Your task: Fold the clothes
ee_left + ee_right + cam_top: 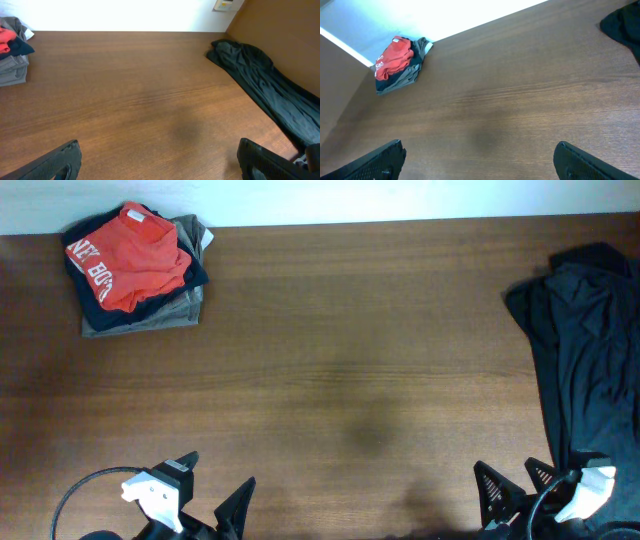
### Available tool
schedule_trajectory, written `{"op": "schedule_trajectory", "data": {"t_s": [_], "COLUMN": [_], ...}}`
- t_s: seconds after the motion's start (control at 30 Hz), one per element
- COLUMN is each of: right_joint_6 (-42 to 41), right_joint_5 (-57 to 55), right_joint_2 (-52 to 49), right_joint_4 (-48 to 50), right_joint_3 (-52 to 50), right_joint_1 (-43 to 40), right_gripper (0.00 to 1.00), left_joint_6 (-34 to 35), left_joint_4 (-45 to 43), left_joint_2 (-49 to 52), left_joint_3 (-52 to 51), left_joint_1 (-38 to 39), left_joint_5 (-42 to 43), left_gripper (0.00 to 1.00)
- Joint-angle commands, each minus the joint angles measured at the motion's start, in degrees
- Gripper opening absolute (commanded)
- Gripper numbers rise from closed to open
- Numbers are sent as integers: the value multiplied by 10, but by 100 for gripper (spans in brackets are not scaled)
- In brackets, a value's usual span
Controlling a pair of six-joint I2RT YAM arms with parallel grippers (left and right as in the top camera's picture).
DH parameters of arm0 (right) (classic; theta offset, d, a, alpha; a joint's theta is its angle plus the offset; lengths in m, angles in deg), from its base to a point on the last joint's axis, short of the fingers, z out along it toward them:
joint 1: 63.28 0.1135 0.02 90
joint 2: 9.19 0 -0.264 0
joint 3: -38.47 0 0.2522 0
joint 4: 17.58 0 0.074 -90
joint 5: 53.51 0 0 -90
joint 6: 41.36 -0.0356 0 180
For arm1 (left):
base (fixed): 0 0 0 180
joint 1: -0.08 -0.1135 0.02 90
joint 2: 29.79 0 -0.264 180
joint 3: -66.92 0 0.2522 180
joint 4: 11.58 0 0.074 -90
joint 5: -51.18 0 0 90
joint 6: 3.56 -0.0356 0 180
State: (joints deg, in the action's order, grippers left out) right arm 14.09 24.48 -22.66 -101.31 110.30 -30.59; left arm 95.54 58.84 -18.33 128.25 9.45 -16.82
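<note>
sitting folded, orange t-shirt [135, 258], far from left claw [219, 472]

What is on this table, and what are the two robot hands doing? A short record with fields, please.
Surface: brown wooden table
Far left corner: folded pile, orange-red T-shirt on top of a navy garment and a grey garment
Right side: dark garment, crumpled, not folded
Left hand: open, empty, at the near edge
Right hand: open, empty, at the near edge
</note>
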Motion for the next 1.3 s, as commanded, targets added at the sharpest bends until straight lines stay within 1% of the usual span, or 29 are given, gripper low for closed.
{"op": "schedule_trajectory", "data": {"t_s": [0.0, 0.37, 0.47, 0.57, 0.7, 0.77, 0.87, 0.9, 0.97, 1.1, 1.27], "right_joint_6": [-5, -5, -4, 5, 28, 61, 140, 190, 231, 271, 277], "right_joint_5": [-13, -13, -17, -22, -19, -6, 37, 71, 92, 99, 99], "right_joint_2": [4, 4, 4, 4, 4, 5, 17, 30, 45, 76, 118], "right_joint_4": [3, 3, -14, -15, -13, 6, 58, 117, 172, 228, 290], "right_joint_3": [-4, -4, -4, -14, -47, -72, -104, -126, -151, -201, -270], "right_joint_1": [3, 3, -5, -56, -160, -207, -260, -284, -298, -306, -306], "right_gripper": [99, 99, 99, 99, 99, 99, 99, 99, 99, 99, 99], "left_joint_6": [5, 5, 5, 5, 5, 5, 5, 5, 5, 5, 5], "left_joint_4": [-3, -3, -3, -3, -3, -3, -3, -3, -3, -3, -3], "left_joint_2": [-4, -4, -4, -4, -4, -4, -4, -4, -4, -4, -4], "left_joint_3": [-3, -3, -3, -3, -3, -3, -3, -3, -3, -3, -3], "left_joint_1": [2, 2, 2, 2, 2, 2, 2, 2, 2, 2, 2], "left_joint_5": [-4, -4, -4, -4, -4, -4, -4, -4, -4, -4, -4], "left_gripper": [99, 99, 99, 99, 99, 99, 99, 99, 99, 99, 99]}}
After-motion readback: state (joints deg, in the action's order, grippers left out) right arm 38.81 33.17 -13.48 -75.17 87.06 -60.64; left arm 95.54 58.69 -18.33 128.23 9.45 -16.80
